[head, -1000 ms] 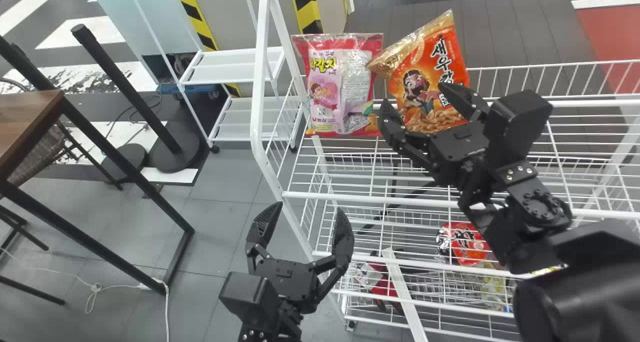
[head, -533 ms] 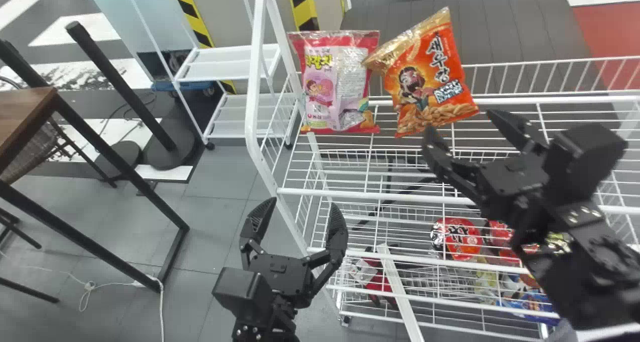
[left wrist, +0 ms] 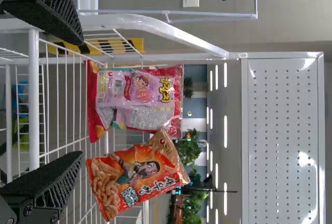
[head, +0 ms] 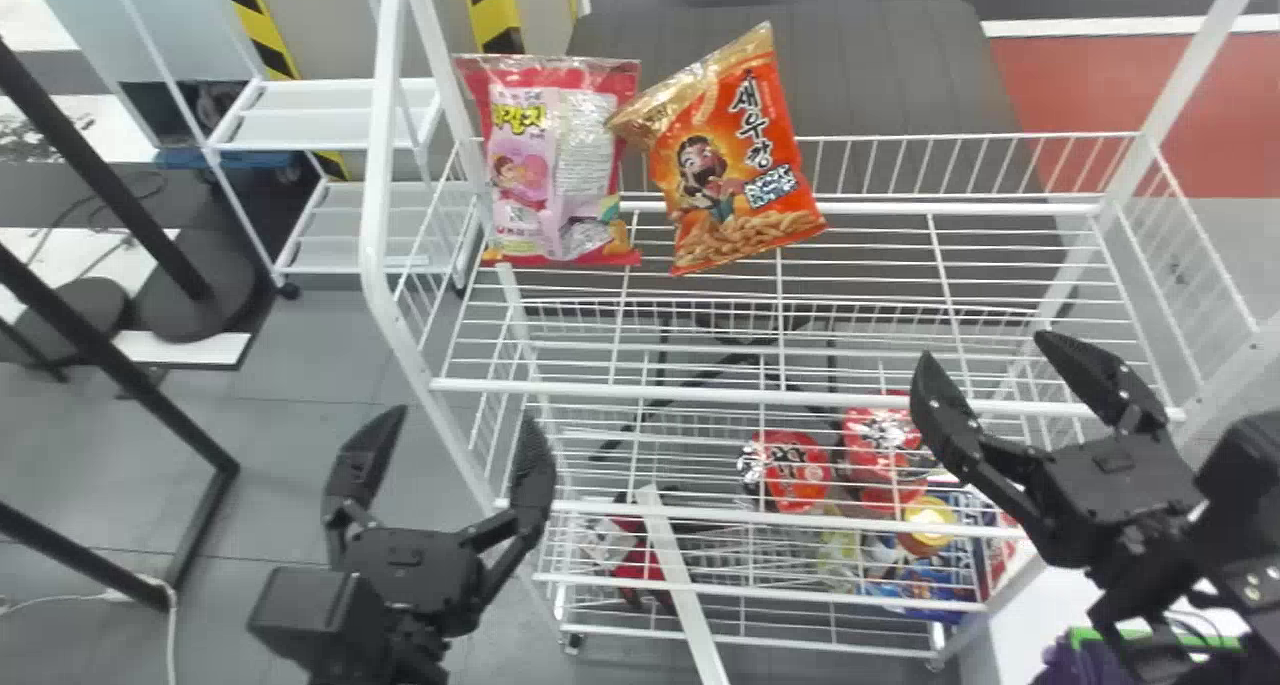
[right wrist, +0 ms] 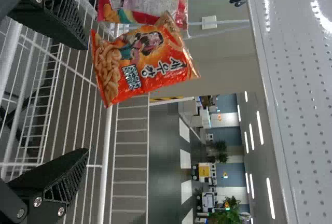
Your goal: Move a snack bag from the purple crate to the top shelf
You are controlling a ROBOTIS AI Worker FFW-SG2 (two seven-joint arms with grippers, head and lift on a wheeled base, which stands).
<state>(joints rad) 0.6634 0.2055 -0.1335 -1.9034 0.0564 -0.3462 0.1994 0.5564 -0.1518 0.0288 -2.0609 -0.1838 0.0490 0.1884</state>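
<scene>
On the top shelf (head: 620, 391), the orange snack bag (head: 735, 190) tilts, seemingly touching the pink bag (head: 555, 180); likely light, slippery, crushable, best held gently mid-body. Left gripper (head: 457, 420), right gripper (head: 985, 349): fingers wide, empty.

Black Korean lettering (head: 749, 123) on orange snack bag (head: 725, 190) — yellow Korean lettering (head: 517, 118) on pink-red bag (head: 570, 170).

An orange, tilted foil snack bag (head: 745, 175) is topped with gold at the upper centre of the head view; its lettering is printed in black. The upright foil snack bag (head: 550, 165) beside it is coloured red and pink. The wire rack (head: 780, 399) is finished in white. An upright strip (head: 255, 15), upper left, is striped diagonally in yellow and black.
</scene>
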